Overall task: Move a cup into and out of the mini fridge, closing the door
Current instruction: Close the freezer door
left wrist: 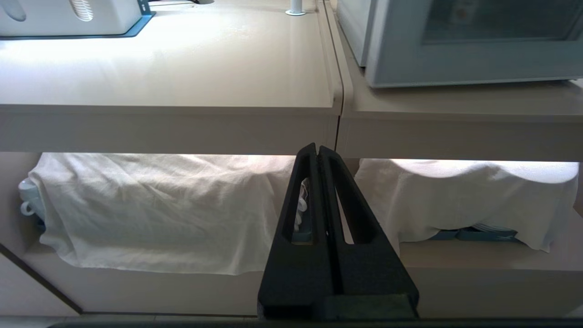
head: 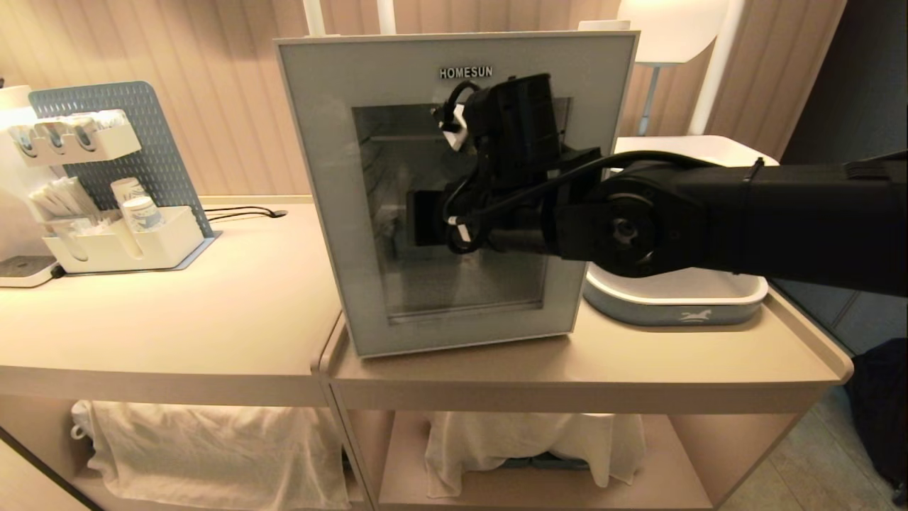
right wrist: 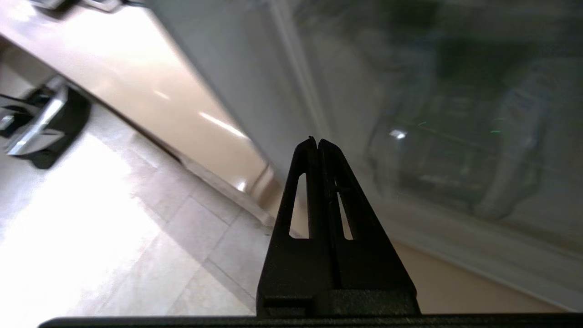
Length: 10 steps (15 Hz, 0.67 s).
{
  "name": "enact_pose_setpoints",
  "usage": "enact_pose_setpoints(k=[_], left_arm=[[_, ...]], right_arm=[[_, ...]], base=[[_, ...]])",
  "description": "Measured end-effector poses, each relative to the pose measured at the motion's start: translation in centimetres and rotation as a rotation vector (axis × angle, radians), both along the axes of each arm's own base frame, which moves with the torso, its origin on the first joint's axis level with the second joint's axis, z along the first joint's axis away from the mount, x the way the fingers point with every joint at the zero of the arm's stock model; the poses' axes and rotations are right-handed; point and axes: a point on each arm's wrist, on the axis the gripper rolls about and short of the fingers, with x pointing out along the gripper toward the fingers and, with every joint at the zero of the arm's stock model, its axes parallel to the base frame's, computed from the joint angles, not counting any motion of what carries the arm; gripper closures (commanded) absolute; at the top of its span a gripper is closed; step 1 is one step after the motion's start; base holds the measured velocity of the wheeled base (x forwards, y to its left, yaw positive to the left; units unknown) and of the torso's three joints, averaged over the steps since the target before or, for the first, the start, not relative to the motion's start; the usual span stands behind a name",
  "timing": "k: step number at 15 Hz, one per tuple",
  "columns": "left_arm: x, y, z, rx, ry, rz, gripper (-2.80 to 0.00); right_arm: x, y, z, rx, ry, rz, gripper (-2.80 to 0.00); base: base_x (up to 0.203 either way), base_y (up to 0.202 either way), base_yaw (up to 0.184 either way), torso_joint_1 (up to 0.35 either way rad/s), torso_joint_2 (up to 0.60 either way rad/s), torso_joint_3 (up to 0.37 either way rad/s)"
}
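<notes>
now raised in front of the slightly open door (head: pixel 369 191) with right gripper (right wrist: pixel 317 142) jaws pressed together, empty, likely to push it shut; left gripper (left wrist: pixel 317 150) jaws together, parked below the bench (head: pixel 213 312).

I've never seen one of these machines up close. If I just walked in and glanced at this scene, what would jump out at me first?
Most likely the big black right arm reaching in from the right, across the front of the mini fridge on the counter, whose door with the dark glass window looks slightly ajar. Its right gripper is shut and empty, close to the glass. Off to the left stands a blue pegboard rack holding paper cups.
</notes>
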Motion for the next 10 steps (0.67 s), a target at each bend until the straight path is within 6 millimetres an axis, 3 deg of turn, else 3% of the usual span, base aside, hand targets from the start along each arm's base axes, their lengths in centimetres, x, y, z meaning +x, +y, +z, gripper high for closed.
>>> enact_pose_setpoints(k=[2, 5, 10], left_arm=[[0.0, 0.0, 0.0, 0.0, 0.0, 0.0, 0.0], [0.0, 0.0, 0.0, 0.0, 0.0, 0.0, 0.0], [0.0, 0.0, 0.0, 0.0, 0.0, 0.0, 0.0]], right_arm=[[0.6, 0.4, -1.3, -0.049, -0.008, -0.072, 0.0], [0.3, -0.3, -1.3, -0.074, -0.006, -0.105, 0.0], [-3.0, -4.0, 0.3, -0.119, -0.019, -0.21, 0.0]], base=[[0.0, 0.0, 0.0, 0.0, 0.0, 0.0], [0.0, 0.0, 0.0, 0.0, 0.0, 0.0], [0.0, 0.0, 0.0, 0.0, 0.0, 0.0]])
